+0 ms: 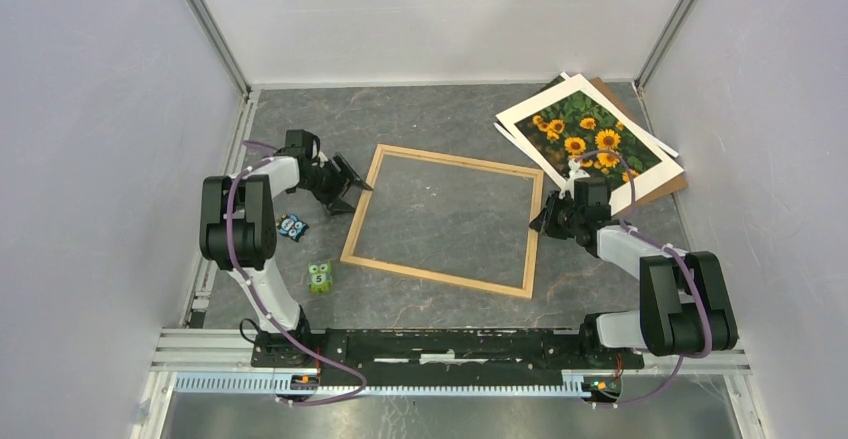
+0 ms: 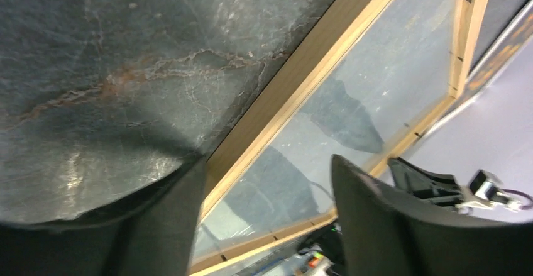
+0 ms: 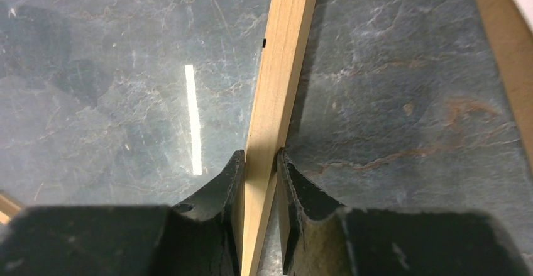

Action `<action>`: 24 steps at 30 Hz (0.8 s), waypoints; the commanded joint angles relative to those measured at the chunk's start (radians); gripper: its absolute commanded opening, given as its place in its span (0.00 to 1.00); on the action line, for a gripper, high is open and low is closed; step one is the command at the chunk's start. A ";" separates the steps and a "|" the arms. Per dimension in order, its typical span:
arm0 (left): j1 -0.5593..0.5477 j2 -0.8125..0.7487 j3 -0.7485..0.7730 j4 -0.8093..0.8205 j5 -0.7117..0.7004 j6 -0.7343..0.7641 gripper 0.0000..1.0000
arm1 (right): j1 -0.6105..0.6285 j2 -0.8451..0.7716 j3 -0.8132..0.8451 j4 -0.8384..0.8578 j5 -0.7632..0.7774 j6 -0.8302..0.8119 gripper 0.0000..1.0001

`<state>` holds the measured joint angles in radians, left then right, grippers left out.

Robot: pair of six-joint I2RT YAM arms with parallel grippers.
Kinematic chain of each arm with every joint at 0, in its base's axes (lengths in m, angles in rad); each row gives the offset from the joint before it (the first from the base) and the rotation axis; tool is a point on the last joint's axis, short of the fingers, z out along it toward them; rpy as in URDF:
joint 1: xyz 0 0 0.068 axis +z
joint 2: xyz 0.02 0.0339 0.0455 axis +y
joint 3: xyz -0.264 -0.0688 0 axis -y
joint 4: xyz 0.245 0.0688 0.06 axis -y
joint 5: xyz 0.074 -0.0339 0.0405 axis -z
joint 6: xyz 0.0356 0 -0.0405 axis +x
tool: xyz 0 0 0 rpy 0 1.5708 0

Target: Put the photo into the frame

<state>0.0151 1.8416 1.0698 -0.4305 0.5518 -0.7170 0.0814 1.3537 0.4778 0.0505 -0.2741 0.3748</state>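
right fingers [image 3: 220,185] clamped on frame [image 3: 286,49], right strip | left fingers [image 2: 371,207] wide, nothing held | photo [image 1: 585,139] laid on brown board [image 1: 662,187] beyond frame's far-right corner | risk: frame twisted if pulled one-sided; pane [image 2: 352,87], seemingly fitted, dislodged

photo [image 1: 585,139]: orange-yellow sunflowers, dark green leaves, white border; frame [image 1: 437,276]: pale wood; table [image 1: 440,119]: grey marbled

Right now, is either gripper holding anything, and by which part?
The right gripper is shut on the frame, pinching its right-hand wooden strip. The left gripper is open near the frame's left side, holding nothing.
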 commanded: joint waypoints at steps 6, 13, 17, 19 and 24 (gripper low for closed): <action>-0.038 -0.130 0.124 -0.238 -0.326 0.170 1.00 | 0.026 -0.070 0.026 -0.148 -0.044 0.062 0.00; -0.212 -0.307 0.187 -0.376 -0.619 0.272 1.00 | 0.027 -0.121 0.078 -0.203 -0.006 0.100 0.00; -0.425 -0.421 0.154 -0.290 -0.519 0.331 1.00 | 0.026 -0.139 0.098 -0.211 0.012 0.123 0.00; -0.544 -0.454 0.120 -0.220 -0.416 0.367 1.00 | 0.027 -0.138 0.116 -0.221 0.011 0.127 0.00; -0.875 -0.495 0.031 -0.038 -0.501 0.477 1.00 | 0.026 -0.139 0.154 -0.256 0.010 0.126 0.00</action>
<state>-0.6701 1.3739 1.1683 -0.6140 0.0879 -0.4000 0.1032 1.2427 0.5571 -0.2134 -0.2573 0.4706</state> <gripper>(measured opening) 0.996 0.242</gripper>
